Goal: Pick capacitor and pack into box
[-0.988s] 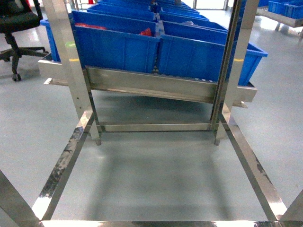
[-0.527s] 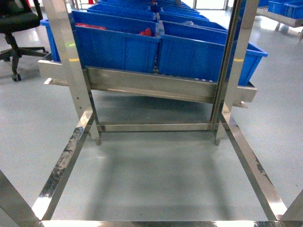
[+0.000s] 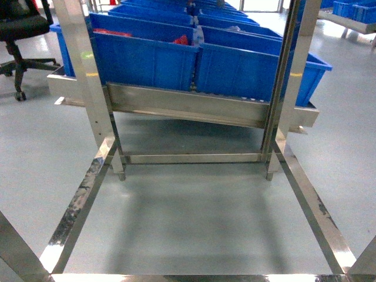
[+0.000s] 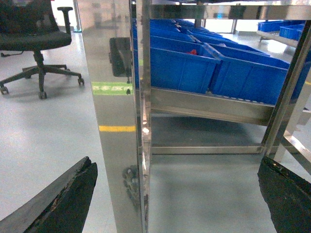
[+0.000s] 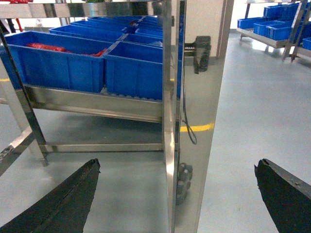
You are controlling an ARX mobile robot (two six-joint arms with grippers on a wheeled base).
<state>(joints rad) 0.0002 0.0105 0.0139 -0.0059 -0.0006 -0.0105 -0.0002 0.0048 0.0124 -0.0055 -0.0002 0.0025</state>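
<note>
Neither a capacitor nor the box shows in any view. My left gripper (image 4: 175, 201) is open, its two dark fingertips (image 4: 63, 204) far apart at the bottom corners of the left wrist view, with a steel upright (image 4: 116, 145) standing beyond them. My right gripper (image 5: 175, 201) is open too, with nothing between its dark fingertips (image 5: 286, 194) and another steel post (image 5: 189, 145) ahead of it. No gripper appears in the head view.
Blue plastic bins (image 3: 147, 59) sit in rows on a slanted steel rack shelf (image 3: 194, 106), one holding small red items (image 3: 181, 40). Steel floor rails (image 3: 76, 211) frame grey floor ahead. A black office chair (image 3: 20, 29) stands at far left.
</note>
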